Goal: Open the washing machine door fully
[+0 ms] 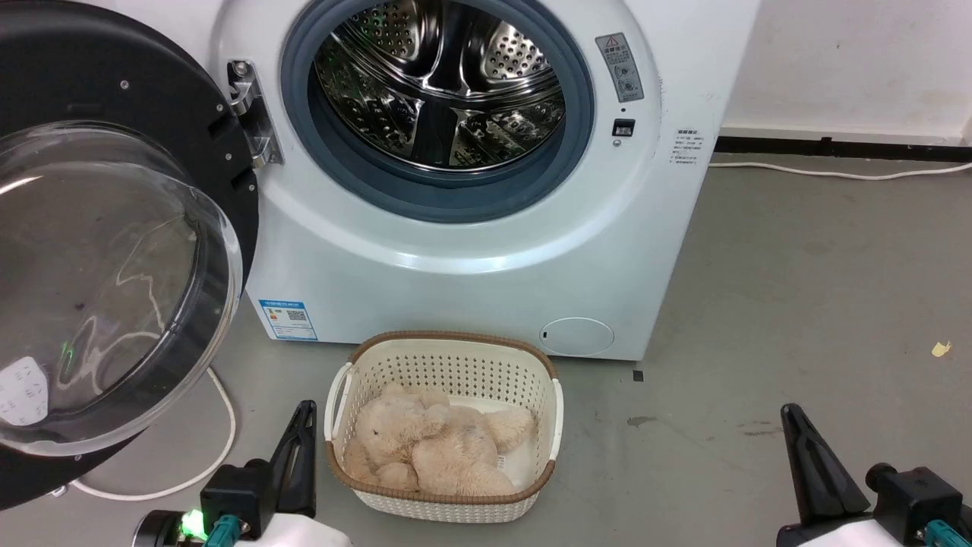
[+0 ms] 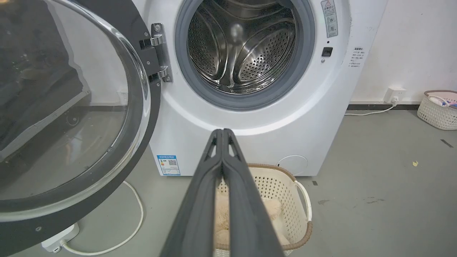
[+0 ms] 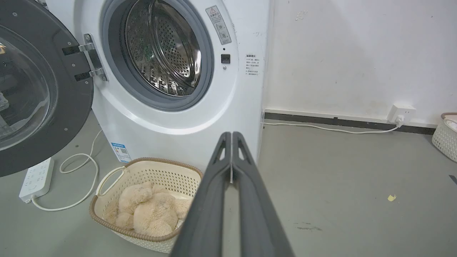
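Note:
The washing machine (image 1: 456, 251) (image 2: 257, 117) (image 3: 171, 121) stands ahead, white, with its steel drum (image 1: 440, 83) exposed inside the grey rubber ring. The washing machine door (image 1: 114, 266) (image 2: 71, 107) (image 3: 32, 92) is swung wide out to the left on its metal hinge (image 1: 254, 114), its clear glass bowl bulging toward me. My left gripper (image 1: 304, 414) (image 2: 223, 131) is shut and empty, low at the bottom left, apart from the door. My right gripper (image 1: 793, 416) (image 3: 232, 134) is shut and empty at the bottom right.
A cream basket (image 1: 448, 357) (image 3: 117, 178) holding a beige plush toy (image 1: 437, 448) sits on the grey floor before the machine. A white cable (image 1: 220, 425) and power strip (image 3: 35, 178) lie under the door. Another basket (image 2: 437, 110) stands far right by the wall.

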You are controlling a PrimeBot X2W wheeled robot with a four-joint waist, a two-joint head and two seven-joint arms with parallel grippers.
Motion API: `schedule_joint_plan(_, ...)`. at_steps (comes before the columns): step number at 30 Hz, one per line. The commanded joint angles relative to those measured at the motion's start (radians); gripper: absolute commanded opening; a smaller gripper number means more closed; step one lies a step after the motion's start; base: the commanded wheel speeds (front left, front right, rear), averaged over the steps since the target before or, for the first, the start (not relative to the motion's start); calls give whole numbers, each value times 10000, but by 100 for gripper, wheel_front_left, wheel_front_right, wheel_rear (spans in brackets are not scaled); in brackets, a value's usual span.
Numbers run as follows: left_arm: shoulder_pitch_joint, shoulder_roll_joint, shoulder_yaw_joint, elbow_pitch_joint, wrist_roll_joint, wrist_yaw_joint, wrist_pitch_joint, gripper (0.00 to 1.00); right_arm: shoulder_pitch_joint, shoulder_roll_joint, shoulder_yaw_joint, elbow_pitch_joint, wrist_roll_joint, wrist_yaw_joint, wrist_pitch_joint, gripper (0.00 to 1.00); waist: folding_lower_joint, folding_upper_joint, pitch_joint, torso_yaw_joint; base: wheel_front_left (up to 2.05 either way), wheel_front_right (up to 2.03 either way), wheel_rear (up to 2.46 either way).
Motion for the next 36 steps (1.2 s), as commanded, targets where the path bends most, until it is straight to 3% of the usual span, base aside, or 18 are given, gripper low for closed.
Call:
schedule_joint_plan(1, -111, -74, 83, -32, 111, -65, 58, 0, -135, 13, 27, -28, -45, 2, 46, 0, -1, 0, 0, -1, 0, 0, 0)
schedule_joint_plan(36, -289, -789, 1038, -77, 1050, -738, 750, 0, -553, 22, 305, -63, -433, 4, 846, 0, -1, 0, -9, -60, 0, 0, 0)
